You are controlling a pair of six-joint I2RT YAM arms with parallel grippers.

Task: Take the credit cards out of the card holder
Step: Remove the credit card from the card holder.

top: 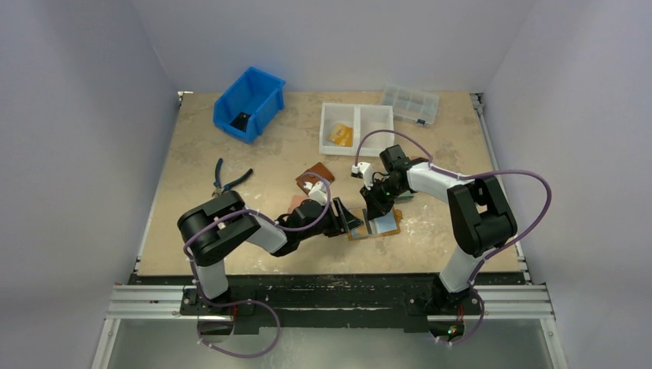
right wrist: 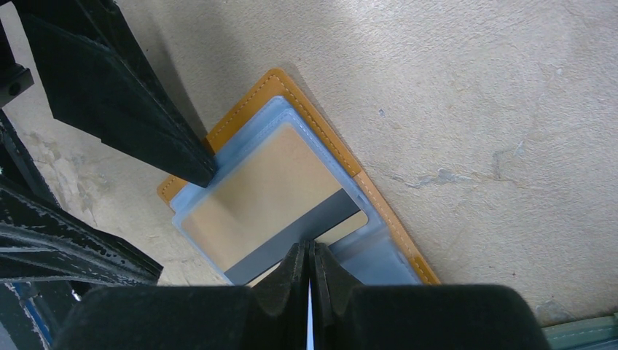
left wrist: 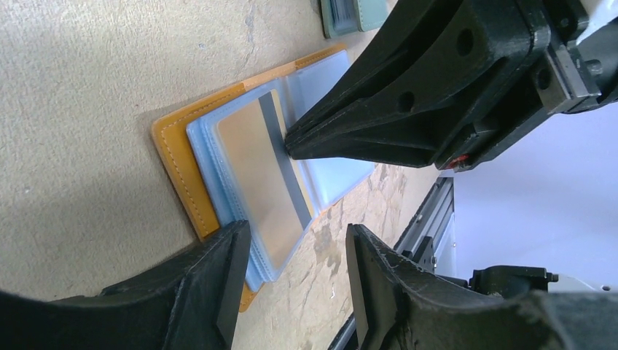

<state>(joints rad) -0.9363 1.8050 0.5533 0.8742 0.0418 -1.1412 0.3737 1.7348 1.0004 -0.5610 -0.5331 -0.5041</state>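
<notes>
Right gripper [right wrist: 307, 257] is pointing its tips, pressed tightly together, at the dark stripe of the top credit card [right wrist: 262, 193], and they are touching its edge; whether they are nipping the card or only pressing on it, I cannot tell. That orange-tan card is lying flat on the bluish clear sleeves of the card holder [right wrist: 375, 255], which is lying open on the table [right wrist: 474, 109], its mustard cover showing as a stitched border. Over to the left gripper [left wrist: 299, 244]: its jaws are standing spread, holding nothing, straddling the lower end of the holder at the bottom of its wrist view, one of its fingers [left wrist: 215, 270] overlapping the holder's corner. In the overhead view both grippers are meeting over the holder just right of centre. Along the top of that frame a blue bin [top: 250, 100], a white two-compartment tray [top: 375, 121] with something orange-yellow [top: 340, 135] in its left-hand compartment, and a clear lidded box [top: 410, 104] are sitting well apart from the action. Pliers [top: 231, 178] are lying at centre left, a brown wallet [top: 317, 174] up and left of the grippers.
</notes>
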